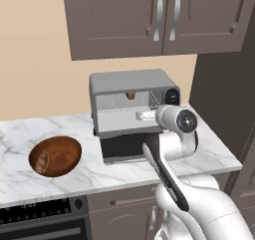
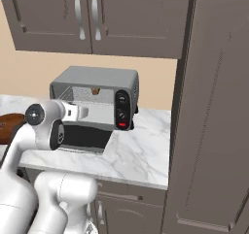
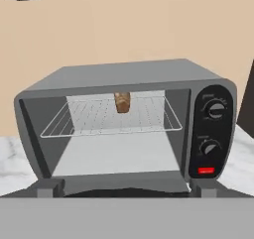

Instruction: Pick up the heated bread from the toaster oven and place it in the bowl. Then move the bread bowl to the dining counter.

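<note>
Heated bread [image 3: 122,103] sits on the open toaster oven's [image 3: 124,77] rack

**Kitchen corner with marble worktop and dark cabinets**

A plain beige wall [image 1: 45,60] is running behind a white marble worktop [image 1: 119,172] with grey veins. Dark grey-brown upper cabinets [image 1: 149,15] are hanging above it, their doors carrying long silver handles [image 1: 158,12]. A tall cabinet [image 2: 214,107] of the same dark colour is standing at the right end of the worktop, reaching up past the frame. Below the worktop, matching drawer fronts [image 1: 124,201] are showing, and a black oven front [image 1: 45,221] with a round knob is sitting at the lower left. Even, soft light is falling everywhere.
</note>
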